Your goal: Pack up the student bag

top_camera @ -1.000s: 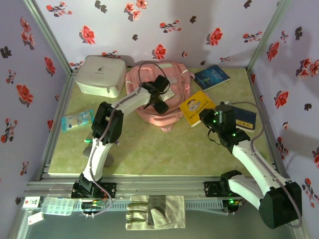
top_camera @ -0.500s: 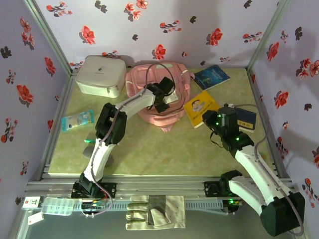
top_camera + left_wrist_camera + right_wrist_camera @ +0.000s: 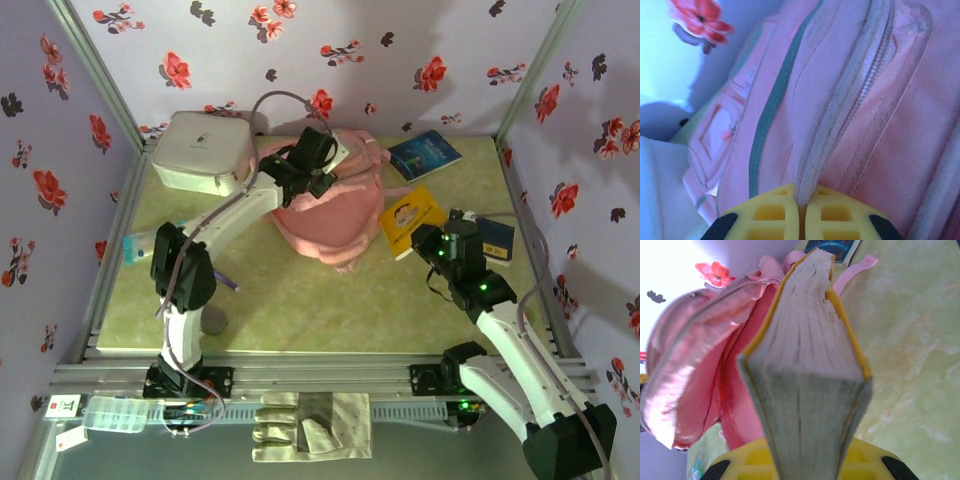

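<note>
left fingers (image 3: 770, 216) pinch woven student bag (image 3: 330, 220) | right fingers (image 3: 747, 465) clamp thick yellow book (image 3: 805, 365)

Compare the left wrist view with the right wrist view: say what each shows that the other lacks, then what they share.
Left wrist: the left gripper pinching a zip-edged fold of the student bag, seen close up. Right wrist: the right gripper holding the yellow book, page edges toward the camera, and the blue book beyond it. Shared: the student bag and the flowered wall.
</note>
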You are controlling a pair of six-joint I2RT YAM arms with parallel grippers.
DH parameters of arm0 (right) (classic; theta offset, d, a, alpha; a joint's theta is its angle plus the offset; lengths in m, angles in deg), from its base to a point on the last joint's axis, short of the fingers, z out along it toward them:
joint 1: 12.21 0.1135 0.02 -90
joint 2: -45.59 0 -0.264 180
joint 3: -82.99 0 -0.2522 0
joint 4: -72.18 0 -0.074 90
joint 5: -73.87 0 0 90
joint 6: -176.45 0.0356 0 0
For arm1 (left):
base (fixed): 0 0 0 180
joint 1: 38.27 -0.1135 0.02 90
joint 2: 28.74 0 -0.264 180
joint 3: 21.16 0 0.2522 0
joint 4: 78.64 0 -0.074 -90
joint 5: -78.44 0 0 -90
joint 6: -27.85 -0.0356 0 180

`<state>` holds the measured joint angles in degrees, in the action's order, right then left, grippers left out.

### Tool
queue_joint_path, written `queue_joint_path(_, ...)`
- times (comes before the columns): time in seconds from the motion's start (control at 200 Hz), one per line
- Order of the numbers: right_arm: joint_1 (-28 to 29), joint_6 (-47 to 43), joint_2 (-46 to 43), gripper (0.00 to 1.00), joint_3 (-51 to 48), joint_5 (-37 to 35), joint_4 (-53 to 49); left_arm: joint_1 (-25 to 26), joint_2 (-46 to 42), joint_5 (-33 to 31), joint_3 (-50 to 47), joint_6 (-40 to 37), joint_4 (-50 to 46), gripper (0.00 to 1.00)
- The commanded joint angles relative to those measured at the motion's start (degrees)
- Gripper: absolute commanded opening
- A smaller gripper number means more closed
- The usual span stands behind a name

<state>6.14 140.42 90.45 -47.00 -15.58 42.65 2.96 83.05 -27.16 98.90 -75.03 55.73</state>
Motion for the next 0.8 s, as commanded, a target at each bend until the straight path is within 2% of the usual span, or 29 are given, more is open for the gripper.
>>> queue_joint_path(0.0, -0.3, -0.3, -2.9, 0.05, 1.9, 1.9, 7.6, 0.3, -3.8, -1.8, -1.1, 4.4, 10.1, 0.00)
queue_joint_path(0.14, -0.3, -0.7, -5.9, 0.06, 1.0, -0.8, 6.7, 0.4, -3.8, -3.0, -0.3, 5.9, 9.6, 0.00)
queue_joint_path(0.32, -0.2, 2.8, -3.2, 0.06, -1.1, 7.5, 16.6, 0.4, -4.5, -3.1, 1.5, 8.9, 8.9, 0.00)
queue_joint_path(0.475, 1.5, 8.4, 2.8, 0.06, -4.2, 10.7, 27.6, 0.3, -5.3, -1.2, 3.8, 11.6, 6.9, 0.00)
queue_joint_path(0.795, 9.8, 10.8, 21.2, 0.06, 0.9, 5.5, 42.1, 0.4, -6.3, 0.6, 6.6, 14.0, 3.8, 0.00)
